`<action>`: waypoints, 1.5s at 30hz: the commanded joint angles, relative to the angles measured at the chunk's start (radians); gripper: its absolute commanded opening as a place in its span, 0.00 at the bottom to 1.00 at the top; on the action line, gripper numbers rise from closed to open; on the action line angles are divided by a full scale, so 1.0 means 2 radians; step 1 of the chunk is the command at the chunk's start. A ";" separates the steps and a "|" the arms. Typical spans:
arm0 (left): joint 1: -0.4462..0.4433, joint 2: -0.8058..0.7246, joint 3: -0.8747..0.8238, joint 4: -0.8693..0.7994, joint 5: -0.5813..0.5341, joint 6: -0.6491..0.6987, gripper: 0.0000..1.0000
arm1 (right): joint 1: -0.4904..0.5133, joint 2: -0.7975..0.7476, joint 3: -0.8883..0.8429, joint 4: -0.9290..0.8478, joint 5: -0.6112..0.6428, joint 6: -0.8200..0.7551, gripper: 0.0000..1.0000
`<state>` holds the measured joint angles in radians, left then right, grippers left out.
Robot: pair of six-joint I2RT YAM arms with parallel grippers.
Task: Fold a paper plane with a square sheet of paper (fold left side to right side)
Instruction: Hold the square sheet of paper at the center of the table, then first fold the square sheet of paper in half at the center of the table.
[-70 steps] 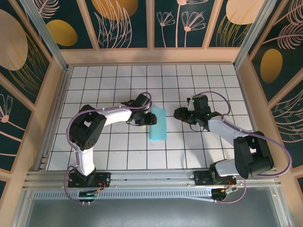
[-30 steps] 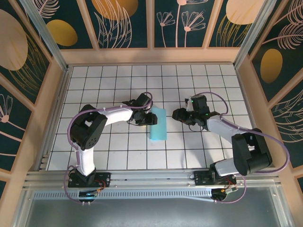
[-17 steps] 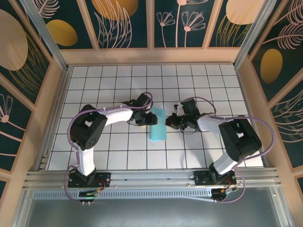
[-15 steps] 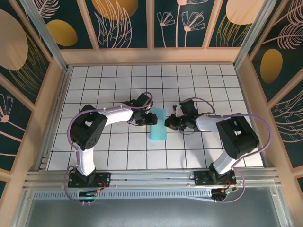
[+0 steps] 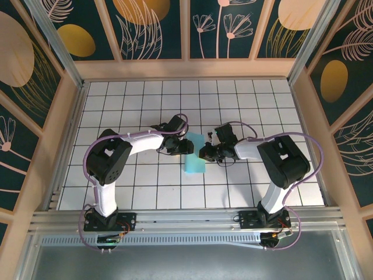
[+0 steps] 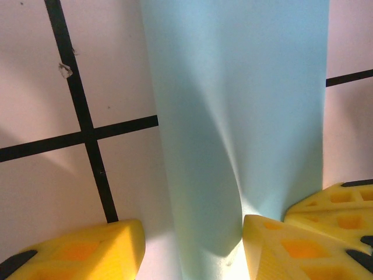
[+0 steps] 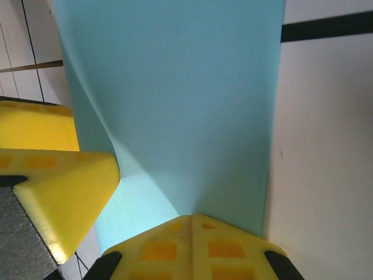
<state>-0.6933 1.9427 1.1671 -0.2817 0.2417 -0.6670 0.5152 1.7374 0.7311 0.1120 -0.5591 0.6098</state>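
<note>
Top view: the turquoise paper (image 5: 194, 164), a narrow folded strip, lies mid-table on the tiled floor (image 5: 145, 105). My left gripper (image 5: 185, 147) sits at its left long edge and my right gripper (image 5: 202, 154) at its right edge. There is open tile on all sides and the walls are well apart.

Left wrist: the left gripper (image 6: 192, 233) is spread. The paper (image 6: 233, 87) runs between the fingers (image 6: 76, 251), its left edge fairly straight.

Right wrist: the right gripper (image 7: 192, 217) is pressed together, tips touching the paper (image 7: 175, 87). I cannot tell if any paper is nipped. The left arm's finger (image 7: 58, 175) is just beside it.
</note>
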 commanded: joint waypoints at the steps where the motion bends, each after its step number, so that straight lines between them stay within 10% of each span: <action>1: -0.020 0.058 -0.028 0.041 -0.013 -0.007 0.51 | 0.005 0.017 0.003 -0.034 0.030 -0.011 0.00; 21: 0.002 -0.143 -0.055 0.045 -0.094 -0.001 0.63 | 0.007 0.030 0.003 -0.069 0.063 -0.028 0.00; 29: 0.005 -0.130 -0.078 0.119 0.035 0.000 0.01 | 0.008 0.028 0.003 -0.069 0.065 -0.030 0.00; 45: 0.004 -0.053 -0.115 0.155 0.082 -0.003 0.00 | 0.010 0.032 0.001 -0.070 0.067 -0.031 0.00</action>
<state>-0.6888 1.8141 0.9718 0.0067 0.3859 -0.6739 0.5240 1.7477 0.7551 0.0784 -0.5411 0.5743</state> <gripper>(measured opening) 0.043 0.049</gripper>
